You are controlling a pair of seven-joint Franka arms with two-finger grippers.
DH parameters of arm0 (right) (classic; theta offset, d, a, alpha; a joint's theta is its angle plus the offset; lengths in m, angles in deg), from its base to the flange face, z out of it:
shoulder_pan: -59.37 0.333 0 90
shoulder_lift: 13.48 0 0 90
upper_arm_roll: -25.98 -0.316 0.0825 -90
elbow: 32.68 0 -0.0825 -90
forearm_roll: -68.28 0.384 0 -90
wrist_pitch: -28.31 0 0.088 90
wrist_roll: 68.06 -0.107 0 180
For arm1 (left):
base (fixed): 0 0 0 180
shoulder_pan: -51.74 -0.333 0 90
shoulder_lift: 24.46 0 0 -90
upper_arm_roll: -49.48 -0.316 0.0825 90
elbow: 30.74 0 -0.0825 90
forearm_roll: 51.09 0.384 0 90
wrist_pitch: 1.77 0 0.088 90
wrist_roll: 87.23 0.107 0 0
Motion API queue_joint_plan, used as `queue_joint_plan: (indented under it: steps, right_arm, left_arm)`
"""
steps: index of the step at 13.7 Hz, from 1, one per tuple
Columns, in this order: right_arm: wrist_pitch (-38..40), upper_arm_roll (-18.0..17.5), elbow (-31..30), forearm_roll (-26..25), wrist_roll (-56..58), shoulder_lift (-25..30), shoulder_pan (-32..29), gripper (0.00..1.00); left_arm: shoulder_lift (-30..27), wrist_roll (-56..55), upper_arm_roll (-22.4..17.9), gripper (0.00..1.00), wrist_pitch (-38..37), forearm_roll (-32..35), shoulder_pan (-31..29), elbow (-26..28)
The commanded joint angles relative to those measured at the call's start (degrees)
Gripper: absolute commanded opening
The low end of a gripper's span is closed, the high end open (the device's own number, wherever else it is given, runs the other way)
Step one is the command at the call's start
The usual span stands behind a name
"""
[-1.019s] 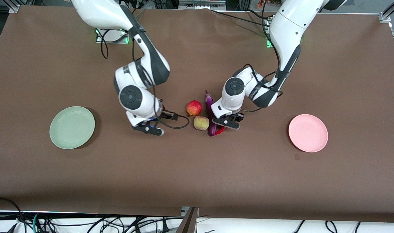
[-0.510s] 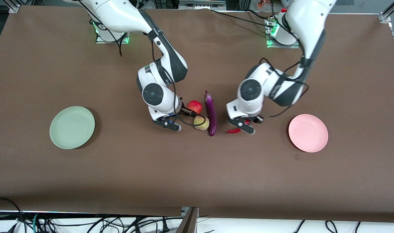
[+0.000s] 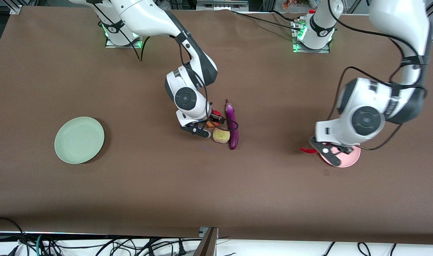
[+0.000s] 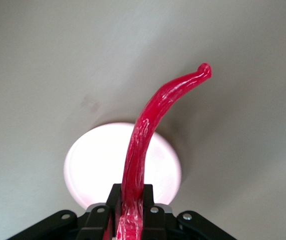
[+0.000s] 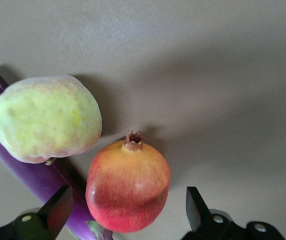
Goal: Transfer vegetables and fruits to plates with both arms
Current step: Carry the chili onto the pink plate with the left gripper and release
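Observation:
My left gripper is shut on the red chili pepper and holds it in the air over the edge of the pink plate. In the left wrist view the chili pepper sticks out from the gripper above the pink plate. My right gripper is open and low around the red pomegranate, which it mostly hides. In the right wrist view the pomegranate sits between the open fingers. The pale yellow-green fruit and the purple eggplant lie beside it.
The mint green plate lies empty toward the right arm's end of the table. The brown table is bare nearer the front camera. In the right wrist view the pale fruit touches the eggplant.
My left gripper lifted the chili pepper from beside the eggplant and carried it to over the pink plate. My right gripper moved from the green plate's side to the red pomegranate.

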Motion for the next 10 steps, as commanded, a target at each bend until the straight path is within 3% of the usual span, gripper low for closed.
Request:
queue_joint_plan:
  steps: [1,4,5,6,7,8,9,10]
  right_arm:
    - [-0.8,0.6,0.1,1.2,-0.5,-1.0,0.9,1.00]
    - [-1.9,0.6,0.1,1.2,-0.5,-1.9,1.7,1.00]
    - [-2.4,0.7,0.1,1.2,-0.5,-2.2,2.2,1.00]
    - [-3.1,0.6,0.1,1.2,-0.6,-2.6,2.4,1.00]
    - [-3.6,0.6,0.1,1.2,-0.6,-2.9,2.7,1.00]
    - [-3.8,0.7,0.0,1.2,-0.6,-3.1,2.8,1.00]
    - [-4.0,0.7,0.0,1.1,-0.9,-3.3,2.8,0.84]
    - [-4.1,0.7,0.0,1.0,-0.9,-3.3,2.7,0.49]
  left_arm:
    - [2.3,9.5,0.9,0.00,-0.7,1.1,-4.5,-0.9]
    - [6.5,13.5,0.9,0.00,-0.7,0.7,-7.5,-0.8]
    - [6.9,13.7,0.9,0.09,-0.2,0.7,-8.0,-0.5]
    - [8.2,13.7,0.9,0.33,0.5,0.7,-8.6,-0.4]
    - [9.1,13.8,1.0,0.99,1.2,0.6,-9.6,-0.4]
    - [9.1,14.5,1.3,1.00,1.3,0.5,-10.7,-0.3]
    - [8.8,15.8,1.3,1.00,1.3,0.5,-10.6,-0.4]
    - [8.3,16.3,1.3,1.00,1.1,0.5,-10.5,-0.6]
